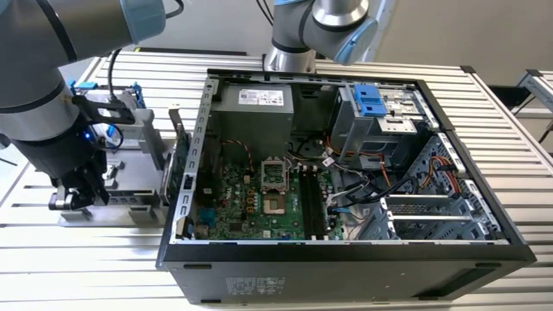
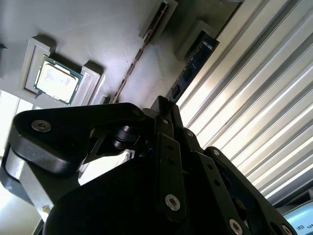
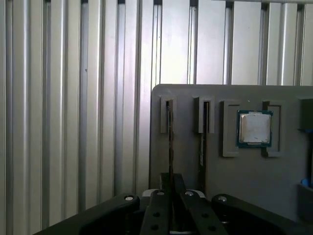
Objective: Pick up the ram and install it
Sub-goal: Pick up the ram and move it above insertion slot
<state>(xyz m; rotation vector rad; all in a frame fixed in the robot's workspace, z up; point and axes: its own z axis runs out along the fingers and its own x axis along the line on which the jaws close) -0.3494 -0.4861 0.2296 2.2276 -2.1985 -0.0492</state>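
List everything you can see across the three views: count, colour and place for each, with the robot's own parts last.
ram sticks: two, dark, standing edge-on in neighbouring tray slots
processor chip: one, silver on green, flat in a tray recess beside the ram slots
hard drive: one, silver with blue frame, upright on the tray
tray: one, grey, on the table at the exterior view's left of the case
computer case: one, black, open, mid-table, green board inside
table: one, silver, slatted
robot arms: two, grey with blue joints, one over the tray, one behind the case
gripper: one, black, low over the tray, in line with one ram stick
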